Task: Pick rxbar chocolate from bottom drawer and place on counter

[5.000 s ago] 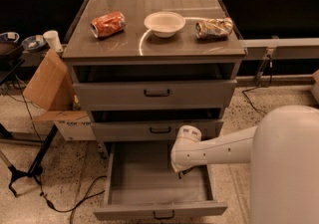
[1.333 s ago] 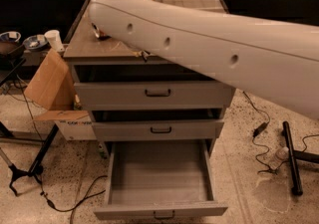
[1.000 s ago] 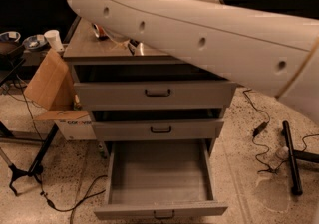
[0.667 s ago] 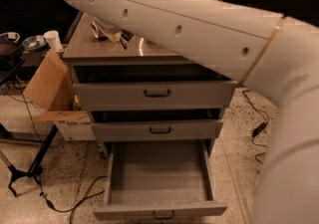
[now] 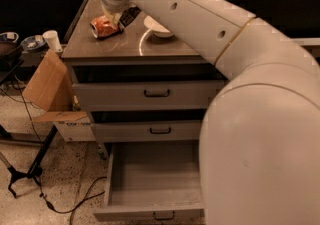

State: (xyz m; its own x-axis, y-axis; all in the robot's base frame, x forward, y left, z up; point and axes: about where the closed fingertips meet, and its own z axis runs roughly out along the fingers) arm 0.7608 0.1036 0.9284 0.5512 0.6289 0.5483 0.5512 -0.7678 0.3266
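Gripper (image 5: 123, 19) is at the far left part of the counter (image 5: 100, 47), low over its top, and its fingers are closed on the chocolate bar (image 5: 131, 15). The bar is a small dark flat piece with pale print. It sticks out tilted to the right of the fingers, and I cannot tell if it touches the counter. Just left of the gripper lies a crushed orange can (image 5: 103, 27), very near or touching it. A white bowl (image 5: 157, 28) stands to the right of the bar, partly hidden by the arm (image 5: 200, 16).

Less than a second ago the arm lay lower across the counter and covered the can and the bowl. Now it has lifted toward the far side, so both show again and more of the counter top is bare. Five seconds ago the gripper was down at the bottom drawer (image 5: 155, 181); now it is up at the counter with the bar.

That drawer is still pulled out toward the near side, as before, and the part of its floor that shows holds nothing. A cardboard box (image 5: 45, 83) leans at the left side of the cabinet, in the same place as earlier.
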